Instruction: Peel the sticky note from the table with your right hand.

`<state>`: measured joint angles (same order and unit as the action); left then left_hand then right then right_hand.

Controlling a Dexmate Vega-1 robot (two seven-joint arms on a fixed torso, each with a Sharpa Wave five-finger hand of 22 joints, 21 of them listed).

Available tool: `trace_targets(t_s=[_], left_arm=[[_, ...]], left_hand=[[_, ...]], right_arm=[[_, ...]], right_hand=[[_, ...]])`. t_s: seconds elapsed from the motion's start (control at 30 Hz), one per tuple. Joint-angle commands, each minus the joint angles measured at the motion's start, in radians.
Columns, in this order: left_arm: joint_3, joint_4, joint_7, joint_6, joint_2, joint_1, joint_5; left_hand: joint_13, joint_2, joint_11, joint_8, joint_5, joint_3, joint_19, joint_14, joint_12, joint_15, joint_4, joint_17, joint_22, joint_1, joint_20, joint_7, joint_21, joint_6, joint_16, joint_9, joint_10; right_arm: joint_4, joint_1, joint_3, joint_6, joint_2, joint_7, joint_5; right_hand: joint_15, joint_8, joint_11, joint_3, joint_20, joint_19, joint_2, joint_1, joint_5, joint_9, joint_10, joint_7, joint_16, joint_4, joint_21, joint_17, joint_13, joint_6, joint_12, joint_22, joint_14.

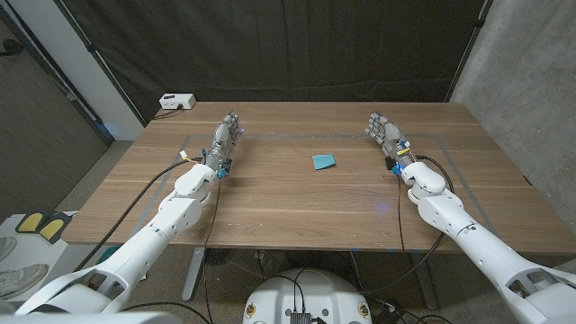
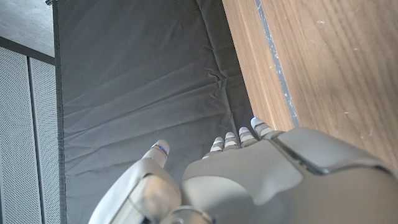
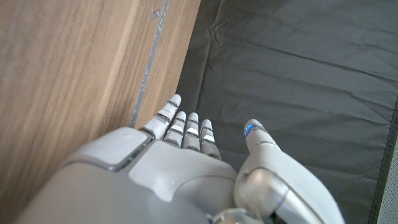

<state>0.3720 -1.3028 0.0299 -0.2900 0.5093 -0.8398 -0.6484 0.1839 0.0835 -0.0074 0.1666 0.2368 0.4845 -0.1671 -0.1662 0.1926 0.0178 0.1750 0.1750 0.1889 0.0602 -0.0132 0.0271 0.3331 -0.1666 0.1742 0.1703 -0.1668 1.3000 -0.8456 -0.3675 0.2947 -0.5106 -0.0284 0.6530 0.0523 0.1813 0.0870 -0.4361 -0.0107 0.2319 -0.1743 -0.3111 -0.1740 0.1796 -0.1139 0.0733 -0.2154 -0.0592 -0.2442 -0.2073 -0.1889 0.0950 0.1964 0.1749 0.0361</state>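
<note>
We see our right hand (image 1: pixel 383 131) standing near the table's (image 1: pixel 270 193) far right corner, fingers apart, holding nothing; our left hand (image 1: pixel 228 135) waits likewise near the far left. One blue sticky note (image 1: pixel 324 162) lies between them, nearer the right hand.

Sticky notes: one, a blue sticky note (image 1: pixel 324 162) on the desk (image 1: pixel 297 202), between the two sets of fingers and nearer the right hand's.
Hands: two, the left hand (image 1: pixel 227 137) and the right hand (image 1: pixel 384 133), each holding nothing with its fingers extended toward the far edge.
Desks: one, of brown wood, under both hands.
White boxes: one white box (image 1: pixel 176 102), on the far left corner, beyond the left hand's fingers.
Yellow pads: two, a yellow pair (image 1: pixel 43 224) on the floor, well behind the left hand's fingers.
Dark curtains: one dark curtain (image 1: pixel 288 45), beyond both sets of fingers.
</note>
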Motion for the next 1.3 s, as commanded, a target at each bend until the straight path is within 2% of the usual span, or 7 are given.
trace_targets(t_s=[0.03, 0.27, 0.6, 0.73, 1.3], left_arm=[[0.005, -0.005, -0.002, -0.005, -0.004, 0.002, 0.008], [0.006, -0.011, -0.005, -0.002, -0.004, -0.001, 0.007], [0.013, -0.018, -0.001, 0.010, -0.002, 0.002, 0.009], [0.014, -0.018, -0.002, 0.009, -0.004, 0.005, 0.011], [0.020, -0.004, 0.013, 0.018, -0.006, 0.020, 0.009]], left_hand=[[0.001, 0.097, -0.001, 0.006, 0.006, 0.006, -0.026, -0.136, 0.004, -0.002, 0.001, 0.005, 0.004, -0.004, -0.004, 0.001, 0.003, -0.114, 0.006, 0.003, -0.100], [0.001, 0.092, 0.000, 0.009, 0.006, 0.005, -0.029, -0.137, 0.005, -0.002, 0.002, 0.005, 0.004, -0.008, 0.002, -0.001, 0.001, -0.114, 0.007, 0.003, -0.098], [0.001, 0.084, -0.001, 0.012, 0.005, 0.004, -0.028, -0.134, 0.007, -0.003, 0.000, 0.005, 0.004, -0.010, 0.010, -0.005, 0.000, -0.108, 0.009, 0.003, -0.095], [0.001, 0.082, -0.001, 0.013, 0.005, 0.004, -0.028, -0.133, 0.008, -0.002, -0.001, 0.005, 0.004, -0.011, 0.012, -0.006, -0.001, -0.106, 0.009, 0.003, -0.093], [0.001, 0.077, -0.002, 0.017, 0.004, 0.003, -0.026, -0.128, 0.010, -0.001, -0.003, 0.004, 0.004, -0.013, 0.024, -0.010, -0.003, -0.096, 0.011, 0.003, -0.088]], right_arm=[[0.012, -0.019, 0.006, 0.006, -0.005, 0.007, 0.000], [0.063, -0.035, -0.007, -0.020, -0.036, 0.042, -0.043], [0.173, -0.055, -0.037, -0.103, -0.110, 0.117, -0.154], [0.224, -0.060, -0.055, -0.159, -0.143, 0.145, -0.203], [0.359, -0.053, -0.120, -0.305, -0.216, 0.228, -0.401]], right_hand=[[0.009, 0.007, 0.006, -0.005, 0.001, 0.003, 0.001, -0.011, -0.006, 0.005, -0.001, 0.001, -0.005, 0.001, -0.005, -0.002, -0.001, 0.006, 0.005, 0.002, -0.005], [0.012, 0.010, 0.004, -0.005, -0.013, -0.002, 0.002, -0.011, -0.006, 0.005, -0.001, -0.012, -0.006, 0.001, 0.000, -0.002, -0.001, 0.012, 0.004, 0.002, -0.005], [0.024, 0.012, 0.010, -0.006, -0.041, 0.000, 0.001, -0.013, -0.006, 0.005, -0.013, -0.024, -0.009, 0.002, 0.003, -0.003, -0.002, 0.021, 0.007, 0.002, 0.006], [0.029, 0.015, 0.011, -0.007, -0.043, 0.003, 0.000, -0.014, -0.006, 0.005, -0.019, -0.030, -0.012, 0.002, 0.004, -0.003, -0.002, 0.028, 0.009, 0.003, 0.012], [0.025, 0.017, 0.005, -0.018, -0.044, 0.009, -0.007, -0.027, -0.010, 0.005, -0.028, -0.047, -0.016, -0.003, 0.006, -0.002, -0.002, 0.039, 0.010, 0.003, 0.028]])
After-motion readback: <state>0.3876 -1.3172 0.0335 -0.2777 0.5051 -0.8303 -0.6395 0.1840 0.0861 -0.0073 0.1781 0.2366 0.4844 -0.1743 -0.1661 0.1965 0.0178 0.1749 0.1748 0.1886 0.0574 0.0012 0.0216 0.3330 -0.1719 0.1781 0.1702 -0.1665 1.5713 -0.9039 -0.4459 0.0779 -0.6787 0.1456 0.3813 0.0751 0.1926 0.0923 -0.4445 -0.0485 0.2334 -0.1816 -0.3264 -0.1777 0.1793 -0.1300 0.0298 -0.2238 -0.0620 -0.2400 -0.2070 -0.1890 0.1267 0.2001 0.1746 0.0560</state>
